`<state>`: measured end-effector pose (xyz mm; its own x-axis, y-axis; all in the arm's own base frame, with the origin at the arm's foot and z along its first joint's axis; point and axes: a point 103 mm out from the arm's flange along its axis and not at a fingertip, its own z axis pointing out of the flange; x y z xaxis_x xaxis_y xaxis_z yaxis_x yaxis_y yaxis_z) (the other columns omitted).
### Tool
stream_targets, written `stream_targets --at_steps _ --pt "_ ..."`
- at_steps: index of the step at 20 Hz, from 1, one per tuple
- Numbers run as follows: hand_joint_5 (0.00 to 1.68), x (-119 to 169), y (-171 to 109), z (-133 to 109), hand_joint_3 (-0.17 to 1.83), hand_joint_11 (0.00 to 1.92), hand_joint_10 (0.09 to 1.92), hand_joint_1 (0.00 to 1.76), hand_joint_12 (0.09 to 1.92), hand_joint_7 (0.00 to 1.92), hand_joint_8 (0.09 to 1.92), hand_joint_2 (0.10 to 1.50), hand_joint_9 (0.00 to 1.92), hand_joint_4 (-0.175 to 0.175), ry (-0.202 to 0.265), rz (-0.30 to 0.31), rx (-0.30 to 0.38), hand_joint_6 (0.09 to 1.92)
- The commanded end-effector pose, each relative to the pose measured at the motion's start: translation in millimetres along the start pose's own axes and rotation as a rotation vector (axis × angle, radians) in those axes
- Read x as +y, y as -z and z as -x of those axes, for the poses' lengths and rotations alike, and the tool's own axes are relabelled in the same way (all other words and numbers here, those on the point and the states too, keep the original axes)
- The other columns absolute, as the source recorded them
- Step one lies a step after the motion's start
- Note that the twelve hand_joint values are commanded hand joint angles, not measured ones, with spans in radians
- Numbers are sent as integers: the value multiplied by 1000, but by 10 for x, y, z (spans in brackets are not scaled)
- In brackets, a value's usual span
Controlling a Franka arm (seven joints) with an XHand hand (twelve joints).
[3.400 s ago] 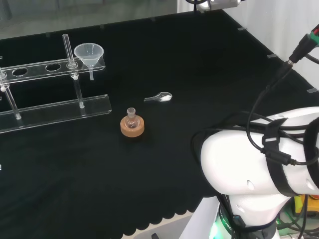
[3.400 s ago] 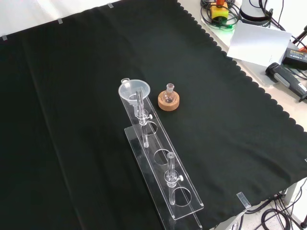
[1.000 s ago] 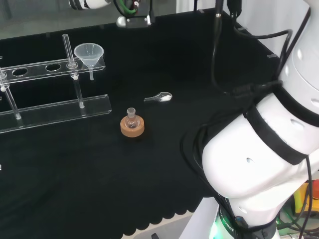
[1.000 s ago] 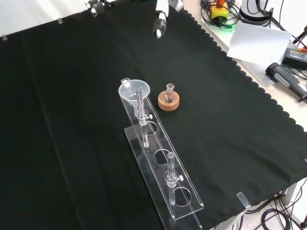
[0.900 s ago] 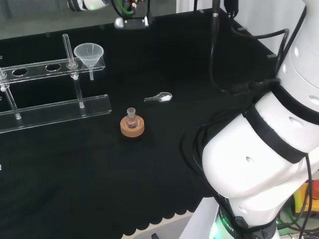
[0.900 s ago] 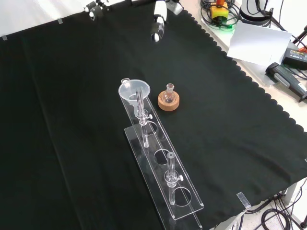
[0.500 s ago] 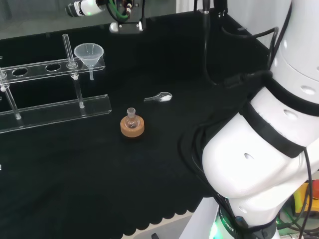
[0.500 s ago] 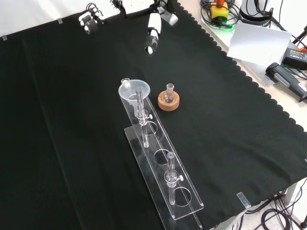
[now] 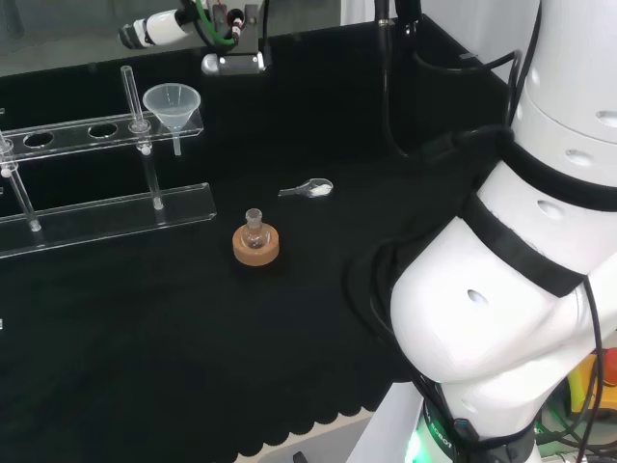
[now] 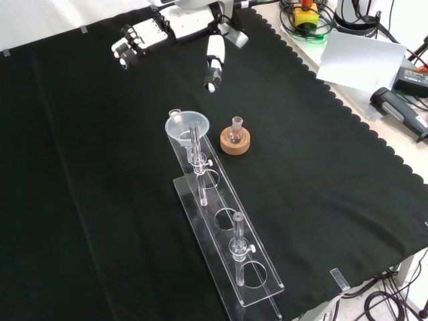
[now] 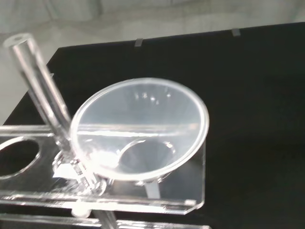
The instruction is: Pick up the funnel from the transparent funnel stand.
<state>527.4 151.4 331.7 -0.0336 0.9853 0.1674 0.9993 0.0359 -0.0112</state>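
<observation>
In the front view the hand (image 10: 175, 28) reaches in from the top, fingers (image 10: 127, 48) straight at left and thumb (image 10: 213, 63) spread apart at right, holding nothing. Below it, well apart, the funnel (image 10: 187, 127) sits in the funnel stand (image 10: 227, 231).

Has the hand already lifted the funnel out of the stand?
No: in the front view the funnel sits in the end hole of the clear stand, and the open hand is apart from it.

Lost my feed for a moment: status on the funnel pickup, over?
Robot hand open, holding nothing, short of the funnel. Funnel seated in transparent stand. Upright rod right beside funnel.
</observation>
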Motion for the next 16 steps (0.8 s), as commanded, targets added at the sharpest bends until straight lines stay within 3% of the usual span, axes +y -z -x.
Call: stream_targets --at_steps 1,12,16 --pt "0 -145 -237 -175 -1 0 87 282 628 0 87 650 0 21 28 -76 -3 87" --pt "0 -264 -627 -109 -1 0 87 284 618 0 87 649 0 17 -9 -165 -31 87" --pt "0 -269 -676 -72 -3 0 87 297 87 0 87 642 0 23 -10 -183 -27 87"
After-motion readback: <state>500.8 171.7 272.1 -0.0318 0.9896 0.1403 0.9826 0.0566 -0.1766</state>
